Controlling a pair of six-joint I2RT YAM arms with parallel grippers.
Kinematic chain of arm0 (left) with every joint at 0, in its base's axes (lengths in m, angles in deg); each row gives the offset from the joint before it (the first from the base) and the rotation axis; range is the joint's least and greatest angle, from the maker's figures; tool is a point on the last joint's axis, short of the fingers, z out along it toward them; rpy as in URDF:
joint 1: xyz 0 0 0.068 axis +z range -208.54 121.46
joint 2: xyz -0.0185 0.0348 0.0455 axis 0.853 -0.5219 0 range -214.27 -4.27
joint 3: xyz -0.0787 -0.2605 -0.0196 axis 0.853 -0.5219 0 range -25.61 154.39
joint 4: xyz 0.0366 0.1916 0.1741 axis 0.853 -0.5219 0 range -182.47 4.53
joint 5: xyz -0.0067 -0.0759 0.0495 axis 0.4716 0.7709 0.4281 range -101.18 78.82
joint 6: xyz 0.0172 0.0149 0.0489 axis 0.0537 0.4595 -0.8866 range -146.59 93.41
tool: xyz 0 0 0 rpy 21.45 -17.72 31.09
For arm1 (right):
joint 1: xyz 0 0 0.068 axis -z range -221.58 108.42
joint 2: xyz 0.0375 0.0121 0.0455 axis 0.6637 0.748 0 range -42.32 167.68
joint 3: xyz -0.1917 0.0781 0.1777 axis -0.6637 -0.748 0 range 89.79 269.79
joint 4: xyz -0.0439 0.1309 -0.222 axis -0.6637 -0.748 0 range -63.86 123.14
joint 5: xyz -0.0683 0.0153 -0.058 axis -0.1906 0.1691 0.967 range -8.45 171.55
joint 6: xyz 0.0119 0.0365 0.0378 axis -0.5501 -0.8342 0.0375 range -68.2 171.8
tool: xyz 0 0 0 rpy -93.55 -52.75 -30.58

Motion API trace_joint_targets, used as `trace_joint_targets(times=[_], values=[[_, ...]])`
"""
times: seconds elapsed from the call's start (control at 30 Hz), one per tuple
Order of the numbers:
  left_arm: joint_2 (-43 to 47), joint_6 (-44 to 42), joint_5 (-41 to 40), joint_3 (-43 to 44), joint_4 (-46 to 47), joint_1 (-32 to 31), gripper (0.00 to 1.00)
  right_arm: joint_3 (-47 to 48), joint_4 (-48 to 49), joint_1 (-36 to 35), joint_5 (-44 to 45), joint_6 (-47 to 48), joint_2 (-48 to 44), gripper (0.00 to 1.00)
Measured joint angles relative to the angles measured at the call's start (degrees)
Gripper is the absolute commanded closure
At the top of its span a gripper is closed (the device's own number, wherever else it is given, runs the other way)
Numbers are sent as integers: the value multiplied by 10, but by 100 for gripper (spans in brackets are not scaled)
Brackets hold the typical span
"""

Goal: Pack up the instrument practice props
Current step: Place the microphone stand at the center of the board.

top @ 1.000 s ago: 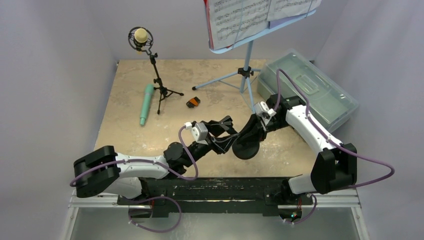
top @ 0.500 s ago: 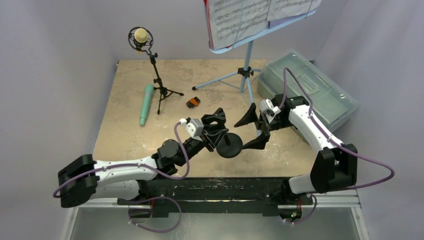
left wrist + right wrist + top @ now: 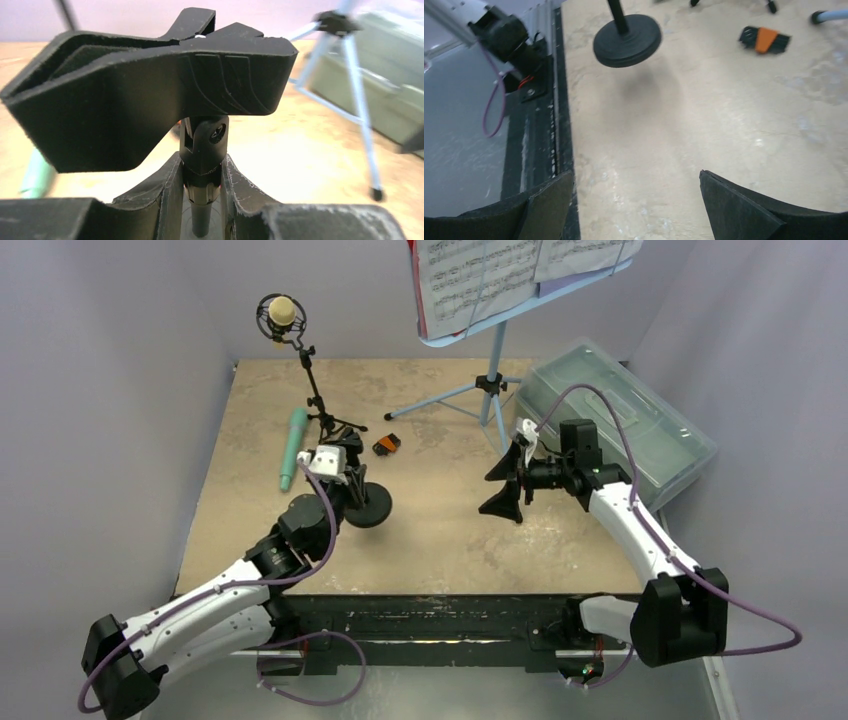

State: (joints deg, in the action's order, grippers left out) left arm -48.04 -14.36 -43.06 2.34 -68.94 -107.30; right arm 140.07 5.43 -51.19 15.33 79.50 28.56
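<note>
My left gripper [image 3: 347, 483] is shut on the thin stem of the black round-base pole [image 3: 202, 210]. The pole's clip head [image 3: 150, 85] fills the left wrist view, and its round base [image 3: 368, 507] hangs just above the table. My right gripper [image 3: 503, 482] stands wide open with nothing in it, right of the middle; its wrist view shows the base [image 3: 627, 40] ahead. A teal microphone [image 3: 292, 448] lies at the left. A beige microphone [image 3: 282, 312] sits on a black tripod [image 3: 322, 420]. The light-blue music rack [image 3: 497, 370] holds music sheets [image 3: 500, 275].
A translucent grey-green plastic box [image 3: 620, 420] with its lid shut stands at the right, behind my right arm. A small black and orange object [image 3: 387, 444] lies near the middle. Purple walls close in the table on three sides.
My right gripper let go of the pole, opened wide and moved a little toward the back of the table. My left arm carried the pole leftward and farther back, toward the tripod.
</note>
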Motion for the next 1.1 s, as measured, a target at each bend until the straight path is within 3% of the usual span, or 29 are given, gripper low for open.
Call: trace_joint_targets(times=[0.13, 0.3, 0.5, 0.8, 0.9, 1.1], values=[[1, 2, -98, 31, -83, 33, 100, -1, 80, 0, 40, -80, -24, 1], [6, -2, -189, 61, -115, 99, 100, -1, 113, 0, 57, -123, -26, 1], [-24, -14, -216, 95, -94, 224, 100, -1, 124, 0, 58, -139, -31, 1], [-182, 0, -114, 114, 15, 489, 100, -1, 130, 0, 57, -146, -50, 1], [-262, 2, -73, 114, 96, 549, 100, -1, 131, 0, 57, -146, -50, 1], [-431, -12, 22, 131, 236, 596, 100, -2, 131, 0, 59, -146, -49, 1]])
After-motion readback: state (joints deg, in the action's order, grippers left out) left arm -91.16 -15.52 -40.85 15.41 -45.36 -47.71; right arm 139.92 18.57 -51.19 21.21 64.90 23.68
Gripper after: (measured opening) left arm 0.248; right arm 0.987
